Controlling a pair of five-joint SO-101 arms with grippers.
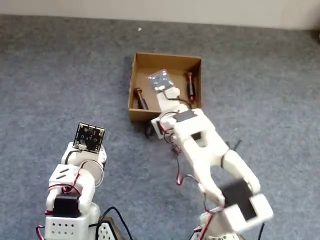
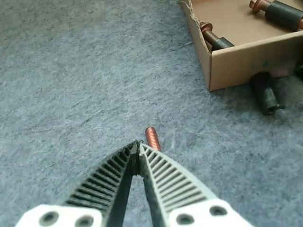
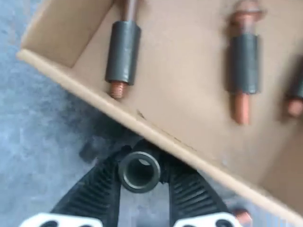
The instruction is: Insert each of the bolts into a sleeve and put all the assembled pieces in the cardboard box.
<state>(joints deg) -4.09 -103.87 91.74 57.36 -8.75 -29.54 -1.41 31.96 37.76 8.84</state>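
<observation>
Loose bolt (image 2: 151, 138): the copper threaded end pokes out past the tips of the left gripper (image 2: 139, 147). The jaws are closed down narrow but not on its shank, with the head hidden. It sits at the near left of the scene, well apart from the box.

Sleeve (image 3: 139, 171): dark tube clamped between the right gripper (image 3: 141, 161) jaws, open bore facing the wrist camera. It is just outside the near wall of the cardboard box (image 1: 140, 116), low over the carpet (image 1: 60, 65).

Assembled pieces (image 3: 123, 47): at least three lie on the box floor, each a bolt through a dark sleeve. Two are side by side and a third is cut off at the edge of the right wrist view. The box is at far centre, and the right arm stretches from near right up to the middle of its near wall.

Step, as a judgement: this is the lead-up to insertion with more than one pair left, the right arm holding a sleeve with nothing mated yet, so the task seems partly done.

The next move calls for setting the sleeve down by the near wall of the box while the left gripper stays still. The threaded end has to line up with the sleeve bore on one axis before pushing in. The bolt lies loose on the carpet past the jaws, so tilt is the likely miss. After that the piece goes over the near wall and gets released in the box.
</observation>
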